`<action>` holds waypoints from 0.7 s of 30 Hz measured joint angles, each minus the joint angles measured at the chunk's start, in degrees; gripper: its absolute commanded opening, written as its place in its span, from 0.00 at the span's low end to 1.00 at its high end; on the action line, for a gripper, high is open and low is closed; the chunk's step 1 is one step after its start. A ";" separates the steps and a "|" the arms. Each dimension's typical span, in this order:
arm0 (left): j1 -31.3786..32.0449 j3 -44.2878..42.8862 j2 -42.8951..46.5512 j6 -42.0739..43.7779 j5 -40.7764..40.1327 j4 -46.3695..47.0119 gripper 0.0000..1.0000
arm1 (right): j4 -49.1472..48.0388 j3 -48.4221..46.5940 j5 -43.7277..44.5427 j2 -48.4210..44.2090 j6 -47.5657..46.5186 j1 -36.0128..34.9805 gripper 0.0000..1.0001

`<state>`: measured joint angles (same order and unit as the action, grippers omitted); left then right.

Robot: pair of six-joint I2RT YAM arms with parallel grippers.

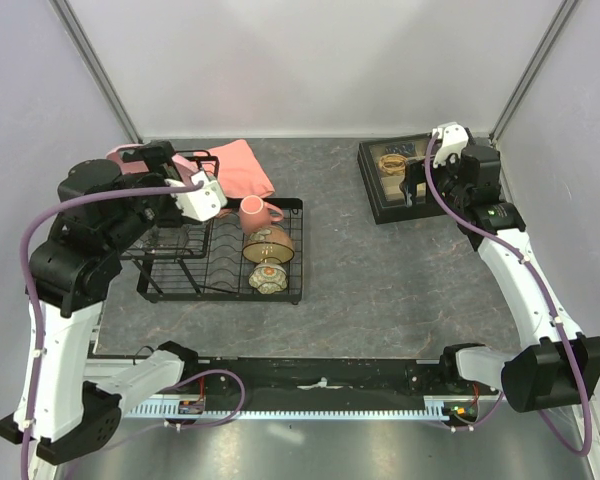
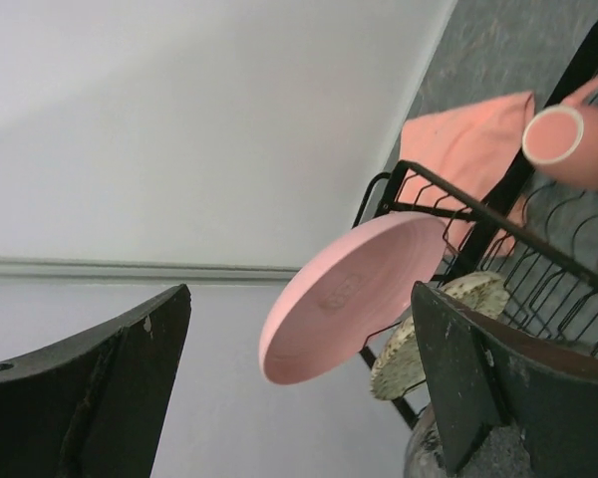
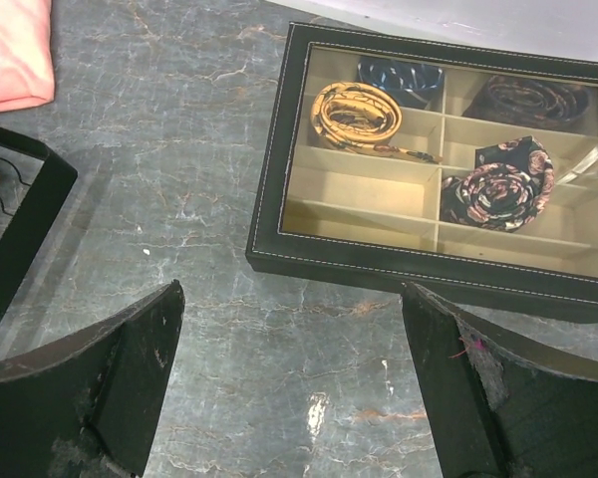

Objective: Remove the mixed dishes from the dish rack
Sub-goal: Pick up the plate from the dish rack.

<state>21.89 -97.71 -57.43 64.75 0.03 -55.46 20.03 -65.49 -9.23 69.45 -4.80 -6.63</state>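
**Fig.** We are viewing the rig w/ every dish sitting in the dish rack (image 1: pixel 195 272), which is standing left of centre on the counter (image 1: pixel 360 280).

**Risks as we are judging them, large to small:**
- (a) The rack is light wire, so a snagged finger could be dragging it across the counter.
- (b) The large pink plate (image 2: pixel 349 294) is standing on edge, tilted, in the tall section. A shallow or off-centre pinch on its rim could be letting it swing, slip and drop.
- (c) The grey speckled bowl (image 2: pixel 434 329) is leaning just beside the plate, so a careless lift may be knocking it.
- (d) The small brown bowl (image 1: pixel 270 243) and the pink mug (image 1: pixel 258 212) are lying on the flat base to the right. They are near enough for the forearm to be clipping them on the way out.

**Pose:**
- The L arm is reaching up and over the rack's tall section, elbow high, wrist angled toward the back-left wall.
- The left tool (image 2: pixel 299 309) is released, jaws spread wide. The plate is showing between the fingers (image 2: pixel 110 388) but beyond them, untouched.
- The R arm is stretching fwd at the far right.
- The right tool (image 3: pixel 294 398) is likewise released, gripping nothing, and is hovering over bare counter just in front of the compartmented tray (image 3: pixel 429 269).
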 measured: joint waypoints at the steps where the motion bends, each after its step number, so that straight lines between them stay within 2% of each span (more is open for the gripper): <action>1: 0.00 0.00 -0.26 1.92 -0.07 -0.59 0.98 | 0.07 0.00 -0.11 0.00 0.00 0.00 0.98; 5: -1.07 -0.04 -2.29 8.55 -0.13 -3.02 0.98 | 0.26 0.00 -0.68 -0.02 0.00 0.00 0.98; 11: -7.13 -0.15 -6.84 15.82 0.22 -4.26 0.98 | 0.39 0.00 -1.60 -0.02 -0.04 0.00 0.98; 16: -13.29 -0.15 -10.93 20.52 1.03 -4.15 0.97 | 0.55 0.00 -2.29 -0.02 -0.20 0.00 0.98; 21: -16.52 0.55 -12.00 23.37 2.69 -2.23 0.95 | 0.63 0.00 -2.78 -0.02 -0.57 0.00 0.98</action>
<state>5.37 -97.17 -69.43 88.12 2.72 -57.69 20.67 -65.49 -12.01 69.43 -5.37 -6.63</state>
